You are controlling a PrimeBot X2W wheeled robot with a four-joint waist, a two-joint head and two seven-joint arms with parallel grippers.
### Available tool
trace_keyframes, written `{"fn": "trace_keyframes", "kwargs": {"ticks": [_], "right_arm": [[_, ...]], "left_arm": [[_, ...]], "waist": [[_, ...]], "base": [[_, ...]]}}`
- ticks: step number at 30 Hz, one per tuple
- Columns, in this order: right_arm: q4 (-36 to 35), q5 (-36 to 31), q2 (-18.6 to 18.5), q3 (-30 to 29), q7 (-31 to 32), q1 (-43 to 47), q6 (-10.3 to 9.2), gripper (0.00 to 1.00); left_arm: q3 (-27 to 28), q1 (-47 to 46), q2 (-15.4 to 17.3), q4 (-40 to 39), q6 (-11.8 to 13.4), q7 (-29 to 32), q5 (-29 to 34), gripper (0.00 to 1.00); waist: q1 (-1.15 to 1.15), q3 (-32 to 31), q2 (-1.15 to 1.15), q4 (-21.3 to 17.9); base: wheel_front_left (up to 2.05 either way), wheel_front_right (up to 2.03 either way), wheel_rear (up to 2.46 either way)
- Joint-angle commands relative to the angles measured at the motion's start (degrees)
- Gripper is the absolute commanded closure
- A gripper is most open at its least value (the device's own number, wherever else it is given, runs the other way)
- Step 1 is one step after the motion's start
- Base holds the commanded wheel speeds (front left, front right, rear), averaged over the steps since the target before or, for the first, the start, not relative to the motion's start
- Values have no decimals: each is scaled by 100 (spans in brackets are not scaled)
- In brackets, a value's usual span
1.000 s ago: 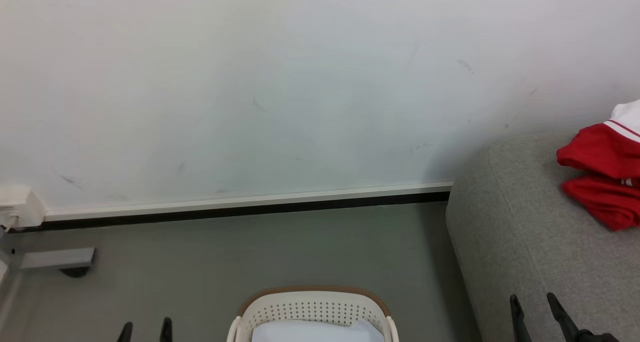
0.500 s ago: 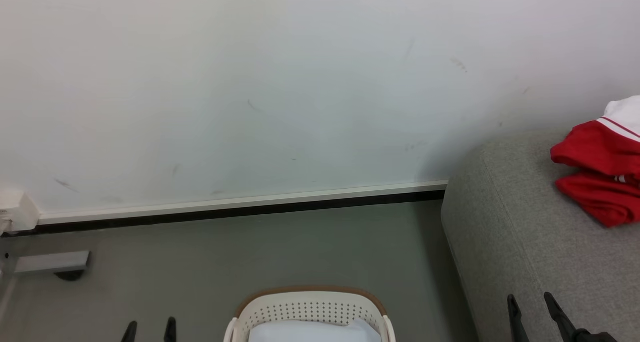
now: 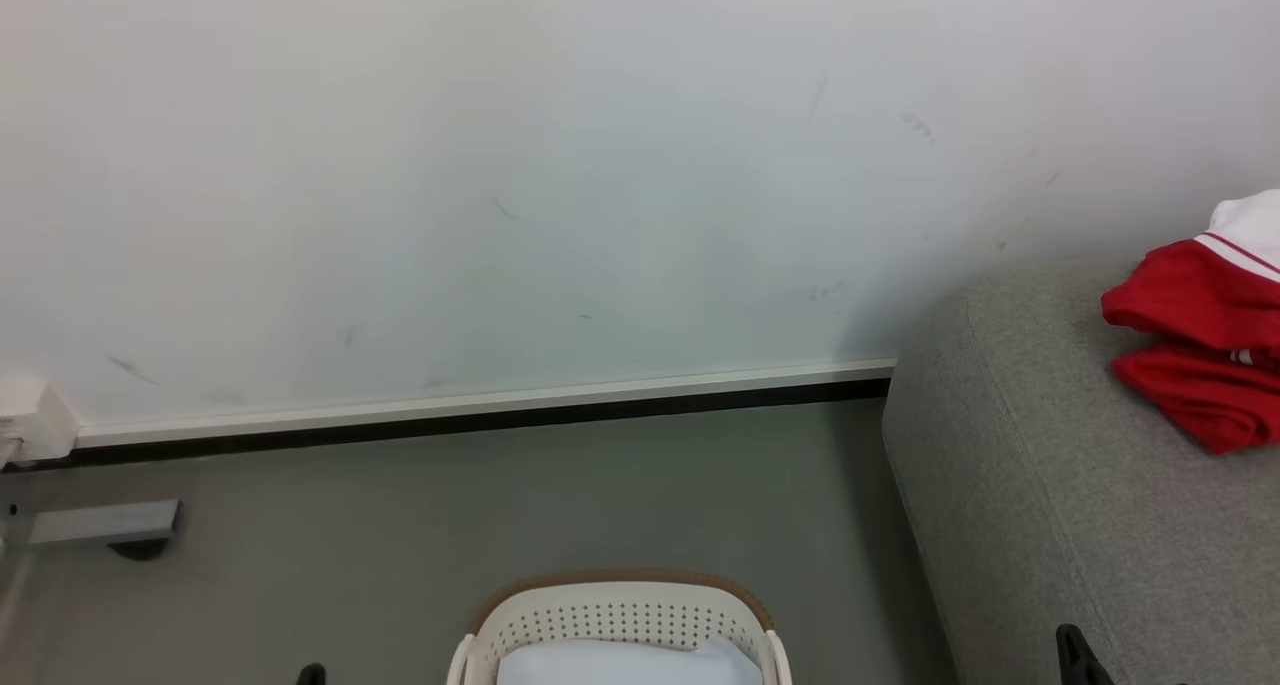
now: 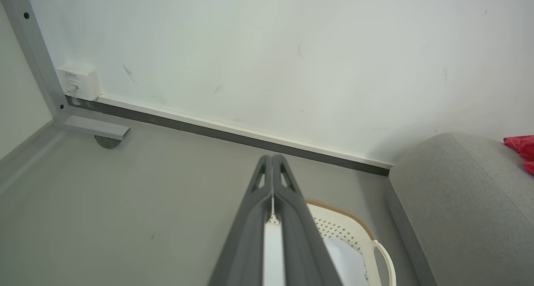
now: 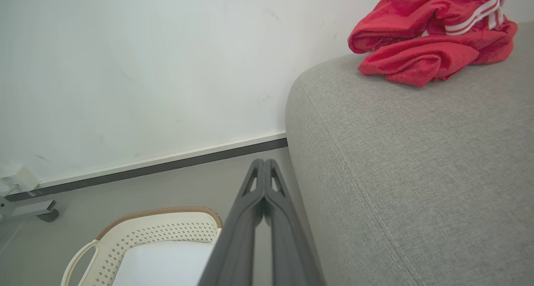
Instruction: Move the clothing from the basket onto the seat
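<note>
1 seat [image 3: 1050,485]: fills the right of the scene, its rounded left edge just beside the basket. A low swing to the right by the arm beside it could scrape the fabric.
1 basket [image 3: 620,620]: near and centre on the floor [image 3: 500,505]. Its far rim shows, with something pale [image 5: 167,261] inside that I cannot tell for lining or cloth. Its near part is cut off, so a garment there could go unnoticed.
1 heap of clothing [image 5: 429,35]: red with white stripes, bunched on the seat's top, far right by the wall [image 3: 600,165], well apart from the basket. Another piece dropped on it might slide it.
1 left gripper [image 4: 272,157]: fingers [image 4: 250,219] pressed together, holding nothing, over the floor left of the basket.
1 right gripper [image 5: 263,161]: likewise closed and empty, between basket and seat. Reaching in like this would probably shove cloth, not pinch it.
</note>
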Motion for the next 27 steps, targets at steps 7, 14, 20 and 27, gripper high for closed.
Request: {"fn": "trace_keyframes", "kwargs": {"ticks": [7,14,20,27], "right_arm": [[-221,873,-44,-82,185,-190,-2,100],[-306,1545,-50,-131,353,-247,-2,100],[-369,2082,-55,-173,488,-301,-3,100],[-438,2659,-61,-222,636,-350,-4,100]], "left_arm": [[11,-263,45,-100,-9,189,-894,100],[9,-381,53,-104,-14,353,-1580,100],[13,-480,60,-102,-18,493,-2132,100],[18,-588,68,-98,-22,643,-2723,100]], "waist": [[0,14,0,20],[0,28,0,39],[0,40,0,54],[0,54,0,72]], "base": [[0,0,0],[0,0,0],[0,0,0],[0,0,0]]}}
